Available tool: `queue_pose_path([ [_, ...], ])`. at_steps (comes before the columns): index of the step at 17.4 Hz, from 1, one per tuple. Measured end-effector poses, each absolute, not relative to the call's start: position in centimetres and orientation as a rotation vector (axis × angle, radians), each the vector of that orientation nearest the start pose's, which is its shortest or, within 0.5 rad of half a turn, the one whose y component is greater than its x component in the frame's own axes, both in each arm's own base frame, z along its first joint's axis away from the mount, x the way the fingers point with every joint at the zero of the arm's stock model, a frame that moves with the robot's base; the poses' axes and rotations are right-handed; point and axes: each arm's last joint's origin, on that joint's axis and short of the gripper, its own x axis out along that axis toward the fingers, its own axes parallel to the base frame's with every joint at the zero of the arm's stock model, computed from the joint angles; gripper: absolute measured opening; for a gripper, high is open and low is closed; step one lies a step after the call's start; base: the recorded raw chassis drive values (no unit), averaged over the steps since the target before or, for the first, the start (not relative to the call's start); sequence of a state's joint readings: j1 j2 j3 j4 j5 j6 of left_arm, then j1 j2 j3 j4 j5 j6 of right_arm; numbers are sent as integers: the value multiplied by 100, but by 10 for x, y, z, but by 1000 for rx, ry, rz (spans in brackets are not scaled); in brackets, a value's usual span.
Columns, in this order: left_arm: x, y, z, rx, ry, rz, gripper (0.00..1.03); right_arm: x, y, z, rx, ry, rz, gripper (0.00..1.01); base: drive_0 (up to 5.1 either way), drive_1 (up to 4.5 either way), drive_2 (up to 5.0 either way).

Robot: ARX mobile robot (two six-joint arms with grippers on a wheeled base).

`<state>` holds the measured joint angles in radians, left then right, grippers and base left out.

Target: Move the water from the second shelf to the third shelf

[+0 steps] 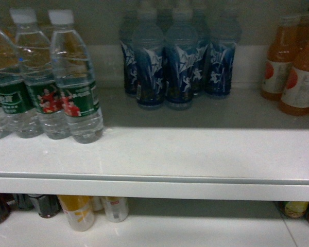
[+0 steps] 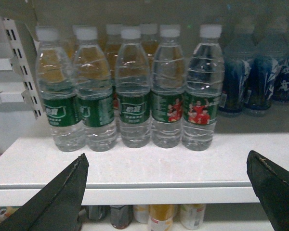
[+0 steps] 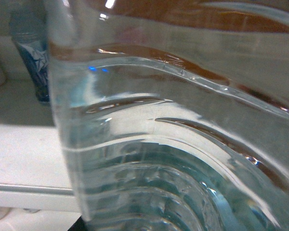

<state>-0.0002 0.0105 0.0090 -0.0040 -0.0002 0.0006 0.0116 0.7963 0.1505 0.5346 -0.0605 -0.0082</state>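
Note:
Several water bottles with white caps and green labels stand in a row at the left of the white shelf (image 1: 159, 154); the rightmost (image 1: 74, 77) shows red-shirted figures. In the left wrist view the same row (image 2: 201, 91) stands just behind the shelf (image 2: 159, 168) front. My left gripper (image 2: 167, 159) hangs open and empty before the shelf edge, its black fingertips (image 2: 79, 166) spread wide. A clear ribbed water bottle (image 3: 173, 144) fills the right wrist view, in front of the shelf edge (image 3: 24, 192). My right gripper is shut on it, fingers hidden. Neither gripper shows in the head view.
Blue-labelled bottles (image 1: 180, 62) stand at the shelf's back middle, also right of the water row (image 2: 260, 72). Orange drink bottles (image 1: 293, 67) are at the far right. The shelf below holds small bottles and cans (image 1: 77, 211). A perforated upright (image 2: 19, 62) bounds the left side.

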Motion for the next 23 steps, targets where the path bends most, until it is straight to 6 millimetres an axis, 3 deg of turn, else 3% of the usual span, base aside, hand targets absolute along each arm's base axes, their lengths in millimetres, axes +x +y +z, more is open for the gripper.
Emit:
queue_pose_path([
  [23,98,0,165,1,7,0,98,163,4,182,-5,111,77,41,-497,248,248],
])
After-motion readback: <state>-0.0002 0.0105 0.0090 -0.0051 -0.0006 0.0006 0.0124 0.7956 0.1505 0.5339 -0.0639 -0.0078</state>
